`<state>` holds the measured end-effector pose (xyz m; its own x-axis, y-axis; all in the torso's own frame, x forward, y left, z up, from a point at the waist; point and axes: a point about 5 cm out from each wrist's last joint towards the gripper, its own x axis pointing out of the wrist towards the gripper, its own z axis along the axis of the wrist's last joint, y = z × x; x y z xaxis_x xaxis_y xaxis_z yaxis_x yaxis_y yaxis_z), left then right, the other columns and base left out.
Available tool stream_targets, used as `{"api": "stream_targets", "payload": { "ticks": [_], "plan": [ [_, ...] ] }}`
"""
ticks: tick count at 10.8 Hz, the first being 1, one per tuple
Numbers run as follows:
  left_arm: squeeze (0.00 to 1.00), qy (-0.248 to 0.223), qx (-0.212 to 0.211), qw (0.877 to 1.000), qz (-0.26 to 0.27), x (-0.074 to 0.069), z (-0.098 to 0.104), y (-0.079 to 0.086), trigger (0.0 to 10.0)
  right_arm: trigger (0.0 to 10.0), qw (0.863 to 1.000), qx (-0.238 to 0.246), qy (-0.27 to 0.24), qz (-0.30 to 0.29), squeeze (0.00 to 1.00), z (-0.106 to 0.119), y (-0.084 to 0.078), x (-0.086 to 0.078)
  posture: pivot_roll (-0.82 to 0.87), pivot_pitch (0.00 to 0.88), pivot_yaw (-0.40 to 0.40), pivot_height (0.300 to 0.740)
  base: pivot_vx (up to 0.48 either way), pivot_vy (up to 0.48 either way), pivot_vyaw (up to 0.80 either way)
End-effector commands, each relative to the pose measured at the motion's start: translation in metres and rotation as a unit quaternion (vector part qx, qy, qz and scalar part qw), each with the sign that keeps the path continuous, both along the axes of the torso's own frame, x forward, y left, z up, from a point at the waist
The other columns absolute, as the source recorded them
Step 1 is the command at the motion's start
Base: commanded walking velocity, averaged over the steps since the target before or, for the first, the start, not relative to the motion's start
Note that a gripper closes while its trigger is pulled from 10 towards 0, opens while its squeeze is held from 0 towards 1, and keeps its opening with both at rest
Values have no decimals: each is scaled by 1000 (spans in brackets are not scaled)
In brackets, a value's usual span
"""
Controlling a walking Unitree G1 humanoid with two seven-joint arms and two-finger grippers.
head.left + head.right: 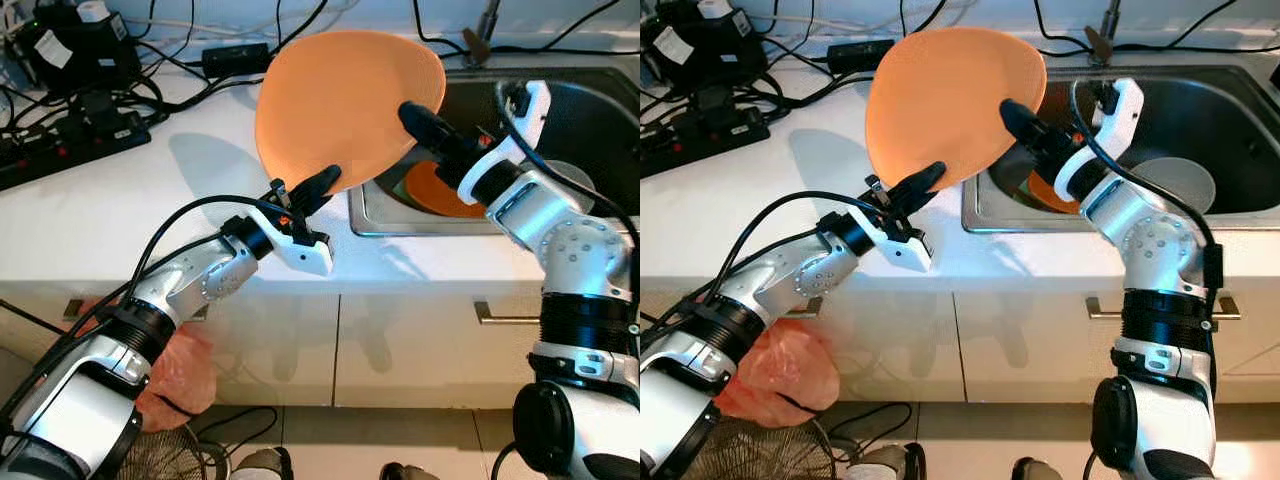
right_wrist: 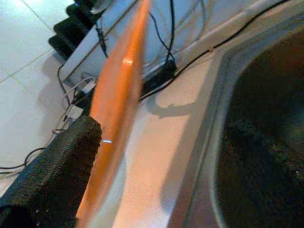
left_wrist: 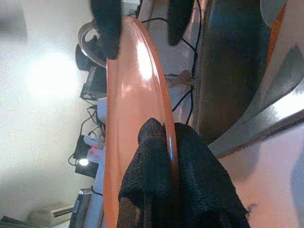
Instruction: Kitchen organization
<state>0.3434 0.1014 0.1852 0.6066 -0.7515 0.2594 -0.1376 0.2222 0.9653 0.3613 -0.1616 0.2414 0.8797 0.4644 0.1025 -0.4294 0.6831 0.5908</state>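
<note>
Left tool (image 1: 318,184) and right tool (image 1: 420,117) clamped on opposite rims of orange plate (image 1: 345,100), tilted above tabletop (image 1: 120,210) beside sink (image 1: 580,110) for handover.

We are seeing a plain orange plate (image 1: 345,100) between our black fingers (image 1: 318,183), a white countertop (image 1: 110,215), a steel-grey sink (image 1: 375,215) and black cables (image 1: 170,70).

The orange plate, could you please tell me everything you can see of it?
The plate is plain orange, smooth and glossy, seemingly plastic, round with a thin raised rim. It is held tilted in the air, above the white counter beside the sink. The left tool pinches its near rim, one finger on each face; the right tool grips its right edge. Nothing lies on it.
</note>
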Motion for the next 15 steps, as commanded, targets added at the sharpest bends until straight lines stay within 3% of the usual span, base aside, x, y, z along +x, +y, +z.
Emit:
{"api": "stream_targets", "payload": {
  "ticks": [1, 4, 9, 11, 12, 14, 15],
  "plan": [
    [0, -39, -25, 999, -14, -1, 18, -4, 0, 10000, 1000, -4, -8, -12, 0, 6, -3, 4, 62, 101, 32, 740, 0, 0, 0],
    [0, -49, -38, 998, -23, -4, 24, -7, 0, 10000, 1000, -5, 1, -23, 0, -2, -6, 9, 63, 105, 27, 740, 0, 0, 0],
    [0, -53, -53, 996, -39, -10, 26, -13, 0, 10000, 999, 38, 5, -5, 0, -1, 10, 21, 64, 114, 18, 740, 0, 0, 0],
    [0, -53, -55, 996, -39, -10, 26, -14, 0, 10000, 998, 55, -18, 7, 0, 7, 16, 22, 65, 115, 17, 740, 0, 0, 0],
    [0, -49, -56, 997, -32, -9, 25, -12, 0, 10000, 998, 24, -57, 0, 0, 14, 18, 22, 65, 115, 16, 740, 0, 0, 0],
    [0, -47, -51, 998, -9, -3, 25, -5, 0, 10000, 985, -89, -120, -90, 0, 20, 5, 23, 64, 114, 15, 740, 0, 0, 0],
    [0, -48, -49, 998, 1, 0, 26, -1, 0, 10000, 984, -86, -120, -96, 0, 19, -1, 22, 65, 113, 14, 740, 0, 0, 0]
  ]
}}
